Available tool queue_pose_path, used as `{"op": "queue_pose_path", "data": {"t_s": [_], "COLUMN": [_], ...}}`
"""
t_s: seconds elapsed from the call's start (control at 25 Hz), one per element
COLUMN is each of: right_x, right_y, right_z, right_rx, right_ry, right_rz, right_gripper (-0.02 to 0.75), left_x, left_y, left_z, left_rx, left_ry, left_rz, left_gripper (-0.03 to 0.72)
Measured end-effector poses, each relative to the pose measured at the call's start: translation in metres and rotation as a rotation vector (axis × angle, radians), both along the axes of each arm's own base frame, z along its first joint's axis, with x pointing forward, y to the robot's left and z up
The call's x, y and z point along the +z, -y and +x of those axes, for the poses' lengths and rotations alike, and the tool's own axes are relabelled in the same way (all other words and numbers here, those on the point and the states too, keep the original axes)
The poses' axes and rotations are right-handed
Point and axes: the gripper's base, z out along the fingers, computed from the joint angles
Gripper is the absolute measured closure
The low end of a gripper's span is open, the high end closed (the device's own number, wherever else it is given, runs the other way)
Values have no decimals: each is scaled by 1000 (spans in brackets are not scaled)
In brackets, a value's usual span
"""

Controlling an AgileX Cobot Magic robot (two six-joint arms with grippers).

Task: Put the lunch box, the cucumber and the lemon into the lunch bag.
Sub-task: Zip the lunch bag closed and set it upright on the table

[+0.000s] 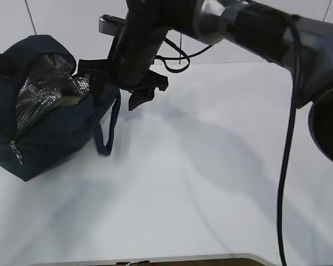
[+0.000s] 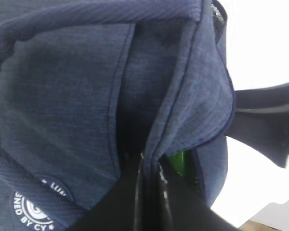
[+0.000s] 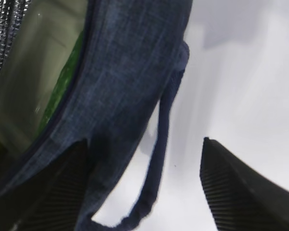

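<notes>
Pinching a fold of the boxy dark navy fabric lunch bag point(image 2: 62, 96) with the left tool point(image 2: 150, 161), jaws pressed together on the cloth at the bottom centre of the left wrist view. Hanging the right tool point(image 3: 144, 142) wide apart and empty just beside the bag's outer wall, with the dark navy loop handle point(image 3: 159, 139) dangling between the jaws in the lower middle of the right wrist view.

Risking a snag there: closing or lifting from this spot could be catching that handle and dragging the bag across the white counter point(image 1: 211, 183), perhaps tipping out the load. Risking also a slip of the thin cloth from the left pinch, letting the mouth sag shut.

Looking into the mouth, upper left of the right wrist view: finding the rectangular lunch box with its pale sage-green lid point(image 3: 24, 72), and the smooth dark green cucumber point(image 3: 62, 82) lying between it and the bag wall. Not finding the small yellow lemon in any view, possibly hidden under the crinkled silver foil lining point(image 1: 44, 88).
</notes>
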Motion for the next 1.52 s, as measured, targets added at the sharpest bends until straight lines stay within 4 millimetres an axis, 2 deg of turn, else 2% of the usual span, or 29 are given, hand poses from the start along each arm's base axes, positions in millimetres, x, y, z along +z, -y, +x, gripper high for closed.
{"op": "queue_pose_path", "data": {"t_s": [0.16,0.32,0.6,0.96,1.12,1.2,1.52], "right_x": [-10,-11,-17,-23,-24,-24,-24], "right_y": [-5,-10,-14,-18,-19,-18,-18], "right_z": [5,9,9,8,8,7,6], "right_rx": [-29,-50,-58,-64,-61,-51,-10], "right_ry": [-5,8,-20,-63,-71,-78,-71], "right_rz": [48,126,160,194,195,185,172], "right_gripper": [169,169,175,369,395,379,402], "left_x": [0,0,0,0,0,0,0], "left_y": [0,0,0,0,0,0,0], "left_z": [0,0,0,0,0,0,0], "left_rx": [0,0,0,0,1,2,2], "left_ry": [0,0,0,0,1,2,2], "left_rz": [0,0,0,0,1,1,1], "left_gripper": [703,703,703,703,703,703,703]}}
